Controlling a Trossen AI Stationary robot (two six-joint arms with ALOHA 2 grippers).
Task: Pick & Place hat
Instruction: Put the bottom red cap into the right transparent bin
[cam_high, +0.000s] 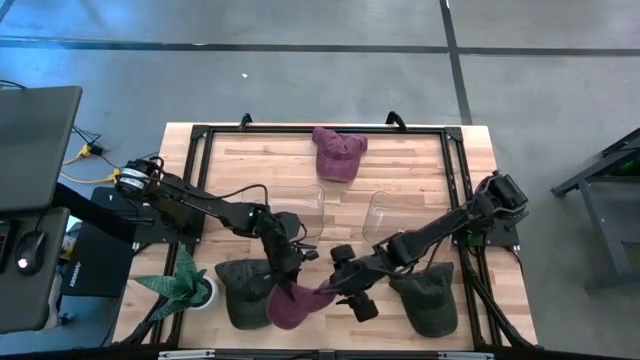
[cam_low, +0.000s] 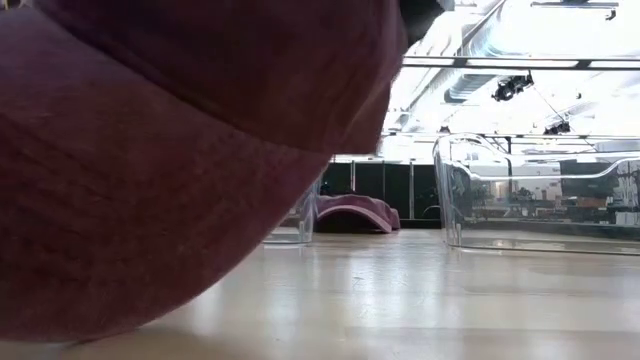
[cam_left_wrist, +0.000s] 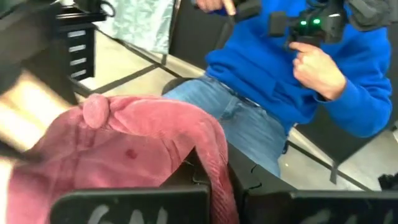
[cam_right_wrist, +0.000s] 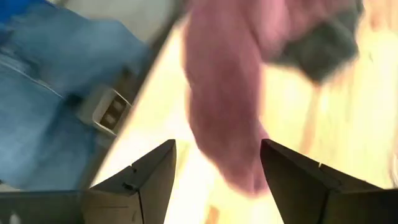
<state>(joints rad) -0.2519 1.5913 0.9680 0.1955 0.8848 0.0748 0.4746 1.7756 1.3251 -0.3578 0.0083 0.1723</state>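
A maroon hat (cam_high: 295, 305) sits near the table's near edge, between two dark green hats (cam_high: 240, 290) (cam_high: 430, 297). In the low view the maroon hat (cam_low: 150, 150) fills the left side, its lower part at table level. My left gripper (cam_high: 283, 278) stands over the hat's far side and is shut on it. My right gripper (cam_high: 337, 290) is open just right of the hat. In the right wrist view its fingers (cam_right_wrist: 217, 149) stand on either side of a hanging part of the hat (cam_right_wrist: 227, 112); whether they touch it I cannot tell. My left gripper pinches the maroon hat by the edge of its crown (cam_left_wrist: 214, 168), the cloth running down between the two fingers (cam_left_wrist: 137, 202). It reaches nearly level toward the near edge. The crown (cam_left_wrist: 124, 149) bulges up beyond the fingers, and the hat's lower part (cam_low: 90, 325) reaches down to the table.
A second maroon hat (cam_high: 338, 155) lies at the far edge. Two clear stands (cam_high: 305, 205) (cam_high: 385, 210) sit mid-table. A potted plant (cam_high: 185, 285) stands at the near left corner. A person in a blue top (cam_left_wrist: 298, 81) sits beyond the near edge.
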